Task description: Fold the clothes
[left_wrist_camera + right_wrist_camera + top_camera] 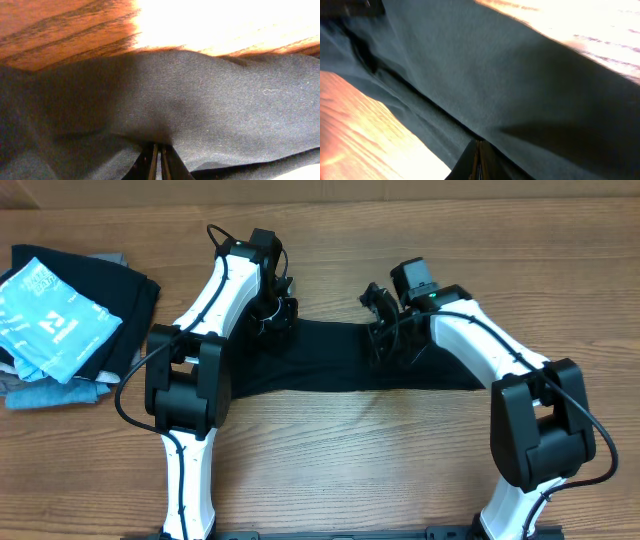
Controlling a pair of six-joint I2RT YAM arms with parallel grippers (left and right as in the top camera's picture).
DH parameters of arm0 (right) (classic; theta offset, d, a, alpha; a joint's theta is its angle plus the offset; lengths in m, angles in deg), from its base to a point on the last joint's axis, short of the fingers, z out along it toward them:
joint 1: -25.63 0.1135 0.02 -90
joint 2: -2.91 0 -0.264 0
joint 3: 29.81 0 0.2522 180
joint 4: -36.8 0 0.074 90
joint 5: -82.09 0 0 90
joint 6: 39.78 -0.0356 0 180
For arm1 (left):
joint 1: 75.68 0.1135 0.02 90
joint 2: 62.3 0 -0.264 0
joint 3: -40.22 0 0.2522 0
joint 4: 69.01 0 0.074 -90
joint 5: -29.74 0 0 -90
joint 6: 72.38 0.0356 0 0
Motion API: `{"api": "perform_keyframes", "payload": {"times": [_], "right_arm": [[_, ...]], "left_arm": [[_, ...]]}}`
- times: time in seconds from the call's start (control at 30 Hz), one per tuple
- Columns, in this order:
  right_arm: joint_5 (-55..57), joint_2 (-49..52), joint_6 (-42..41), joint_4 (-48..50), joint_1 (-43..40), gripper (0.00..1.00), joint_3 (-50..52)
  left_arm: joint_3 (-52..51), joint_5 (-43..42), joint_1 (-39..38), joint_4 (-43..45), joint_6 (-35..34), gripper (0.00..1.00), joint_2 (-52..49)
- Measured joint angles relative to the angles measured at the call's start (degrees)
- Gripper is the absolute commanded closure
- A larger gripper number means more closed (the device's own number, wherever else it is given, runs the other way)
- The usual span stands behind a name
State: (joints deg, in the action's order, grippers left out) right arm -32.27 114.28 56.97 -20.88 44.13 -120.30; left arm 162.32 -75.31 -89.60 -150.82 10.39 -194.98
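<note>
Black garment (320,358), laid across the table (350,460) centre: soft, light, limp knit, likely to sag, best taken along its far edge, where left gripper (160,150) and right gripper (477,147) each pinch it closed; clothes pile (60,320) well apart.

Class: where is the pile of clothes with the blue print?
Overhead view: the pile lies at the table's left edge, beyond the left arm, apart from the black garment.

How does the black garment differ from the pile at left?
The black garment lies stretched out, pinched by the left gripper and right gripper; the pile sits stacked, untouched. The garment is plain black; the pile has a light blue printed piece on top. Both rest on the table.
</note>
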Motion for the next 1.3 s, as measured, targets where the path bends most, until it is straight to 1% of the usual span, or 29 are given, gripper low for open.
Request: {"api": "perform_keyframes", "payload": {"times": [0.33,0.6,0.67,0.8,0.93,1.07,1.17,1.3], "right_arm": [[2.86,0.00,0.79,1.29,0.87,0.96,0.72],[2.99,0.00,0.81,2.82,0.87,0.96,7.56],[2.99,0.00,0.79,1.97,0.87,0.96,8.39],[2.80,0.00,0.81,-4.07,0.87,0.96,8.50],[2.97,0.00,0.79,-7.74,0.85,0.96,8.48],[3.28,-0.52,0.76,-11.82,0.70,0.96,4.74],[3.85,-3.02,0.81,-9.38,0.66,0.96,-0.31],[4.50,-4.28,0.79,-3.10,0.66,0.96,-0.44]], "left_arm": [[0.00,2.23,-0.17,-2.64,0.17,0.91,0.00],[0.00,2.69,-2.99,-1.14,0.17,0.90,0.00],[0.00,2.69,-2.97,-0.87,0.17,0.90,0.00],[0.00,2.69,-2.95,-0.87,0.17,0.91,0.00],[0.00,2.69,-2.95,-0.92,0.17,0.92,0.00],[0.00,2.69,-2.95,-0.90,0.17,0.94,0.00],[0.00,2.51,-2.95,-0.90,0.17,0.94,0.00],[0.00,1.64,-3.13,-0.31,0.17,0.94,0.00]]}}
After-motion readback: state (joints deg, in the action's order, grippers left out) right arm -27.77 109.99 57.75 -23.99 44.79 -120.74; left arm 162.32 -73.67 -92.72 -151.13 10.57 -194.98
